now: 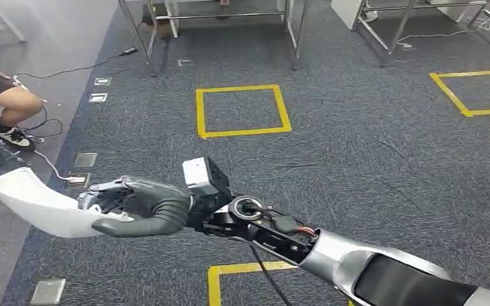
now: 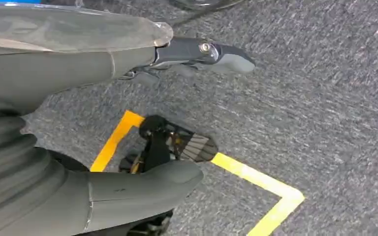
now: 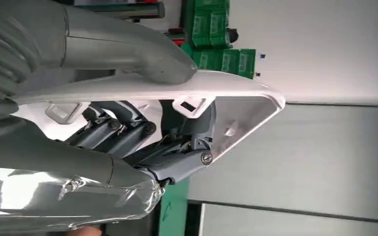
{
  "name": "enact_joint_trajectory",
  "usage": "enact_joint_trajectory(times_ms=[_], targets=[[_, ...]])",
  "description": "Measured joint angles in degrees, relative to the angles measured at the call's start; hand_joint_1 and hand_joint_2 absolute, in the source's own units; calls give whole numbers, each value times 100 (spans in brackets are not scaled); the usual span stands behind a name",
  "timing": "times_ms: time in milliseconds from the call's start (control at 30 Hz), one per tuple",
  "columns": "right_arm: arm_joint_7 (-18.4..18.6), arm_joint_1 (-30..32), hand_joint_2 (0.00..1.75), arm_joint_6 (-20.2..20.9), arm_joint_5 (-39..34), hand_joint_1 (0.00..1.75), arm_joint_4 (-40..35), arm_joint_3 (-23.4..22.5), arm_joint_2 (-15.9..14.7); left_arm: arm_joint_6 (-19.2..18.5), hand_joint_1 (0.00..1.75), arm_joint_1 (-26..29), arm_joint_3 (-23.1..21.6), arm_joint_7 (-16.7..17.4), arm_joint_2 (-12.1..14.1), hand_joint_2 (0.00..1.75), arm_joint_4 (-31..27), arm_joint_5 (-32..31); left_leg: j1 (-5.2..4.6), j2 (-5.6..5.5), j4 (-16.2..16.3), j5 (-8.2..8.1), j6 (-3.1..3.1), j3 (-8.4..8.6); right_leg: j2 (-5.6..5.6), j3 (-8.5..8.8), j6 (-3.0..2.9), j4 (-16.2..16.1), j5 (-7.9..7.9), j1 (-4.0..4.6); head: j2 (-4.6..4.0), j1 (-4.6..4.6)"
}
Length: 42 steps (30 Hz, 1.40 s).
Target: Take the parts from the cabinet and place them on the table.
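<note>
Head view gives me my right hand (image 1: pixel 143 207) clamped around a white plastic part (image 1: pixel 38 203), thumb across its outer face, out over grey carpet (image 1: pixel 357 146). My left hand (image 2: pixel 128 123) hangs with fingers apart, holding nothing, above a yellow floor marking (image 2: pixel 256 179).

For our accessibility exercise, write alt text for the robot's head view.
The robot's right hand grips a curved white plastic part above grey carpet marked with yellow tape squares. A seated person's leg shows nearby.
</note>
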Motion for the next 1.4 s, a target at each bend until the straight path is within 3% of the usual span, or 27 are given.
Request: enact_joint_trajectory(times_ms=[133,200,533,667,833,867,900,933,1000,1033,1067,1100,1167,1200,1233,1267,1300,1333,1400], targets=[[0,2,175,15,57,175,0,11,0,2,0,5,0,-9,11,175,0,28,1,1,-26,10,-18,12,1,-1,-15,0,-1,5,0,-28],[0,2,175,15,63,175,0,20,0,2,0,6,0,-9,13,175,0,31,4,1,-30,9,-58,14,0,0,-37,1,-4,10,0,-33],[-18,4,175,-83,74,175,0,28,0,6,0,7,0,-15,15,175,0,52,0,1,-28,6,-67,12,0,11,-39,-8,-2,4,0,-35],[-24,8,175,-92,70,175,2,31,0,20,0,22,0,-37,17,175,0,72,-14,2,23,-21,-30,-2,-1,20,-19,-22,-1,-12,0,-50],[-26,7,175,-92,70,175,2,31,9,37,0,36,0,-57,24,175,0,100,-28,5,39,-34,29,-11,5,35,50,-56,5,-25,0,-57],[-26,8,175,-92,63,175,-2,31,22,37,0,39,0,-59,9,175,0,107,50,28,-75,10,67,54,11,38,75,-47,-21,10,0,-52],[-28,9,175,-94,59,175,-2,31,24,39,0,42,0,-63,4,175,0,109,43,56,-118,20,68,92,-23,34,95,37,-75,-3,0,-48],[-31,-6,175,-94,55,175,-2,31,26,39,0,47,0,-68,4,175,0,109,54,72,-141,23,90,121,-52,-132,123,377,-296,-7,0,-6],[-33,11,175,-98,52,175,4,31,26,39,0,52,0,-68,7,175,0,114,54,109,-137,12,100,131,-59,-633,162,1382,-735,-38,0,26],[-33,29,175,-101,52,175,13,31,26,39,0,59,0,-70,9,175,0,116,57,121,-135,3,91,130,-62,-834,184,1744,-823,-53,0,35],[-33,40,175,-107,46,175,22,31,26,39,0,68,0,-70,7,175,0,116,62,124,-131,-5,81,136,-71,-891,197,1808,-765,-67,0,46],[-33,41,175,-107,46,175,26,33,26,39,0,74,0,-70,4,175,0,116,73,125,-122,-19,60,148,-77,-811,208,1604,-584,-86,0,57],[-33,38,175,-105,44,175,31,33,26,39,0,73,0,-70,-7,175,0,118,111,123,-66,-81,-7,173,-92,-328,241,585,-8,-120,0,74],[-33,36,175,-105,44,175,31,33,26,39,0,73,2,-70,-7,175,0,118,112,121,-41,-106,-34,175,-98,-179,254,269,136,-136,0,88],[-33,35,175,-105,44,175,31,33,26,39,0,74,2,-70,-4,175,0,118,107,121,-27,-121,-51,169,-96,-132,262,119,136,-146,0,101],[-35,32,175,-105,39,175,35,35,31,39,0,69,2,-72,13,175,2,118,69,117,24,-147,-92,127,-66,-85,231,63,36,-114,0,136],[-35,34,175,-107,37,175,35,33,35,39,0,69,4,-77,11,175,2,120,66,117,28,-140,-112,111,-46,-117,143,82,49,-119,0,118],[-33,42,175,-109,37,175,37,33,35,37,0,80,4,-76,13,175,2,125,74,119,15,-138,-137,121,-40,-129,108,87,43,-96,0,61],[-33,34,175,-107,37,175,35,33,39,37,0,77,4,-77,20,175,2,131,98,119,-10,-148,-202,147,-42,-101,16,64,50,-102,0,39]])
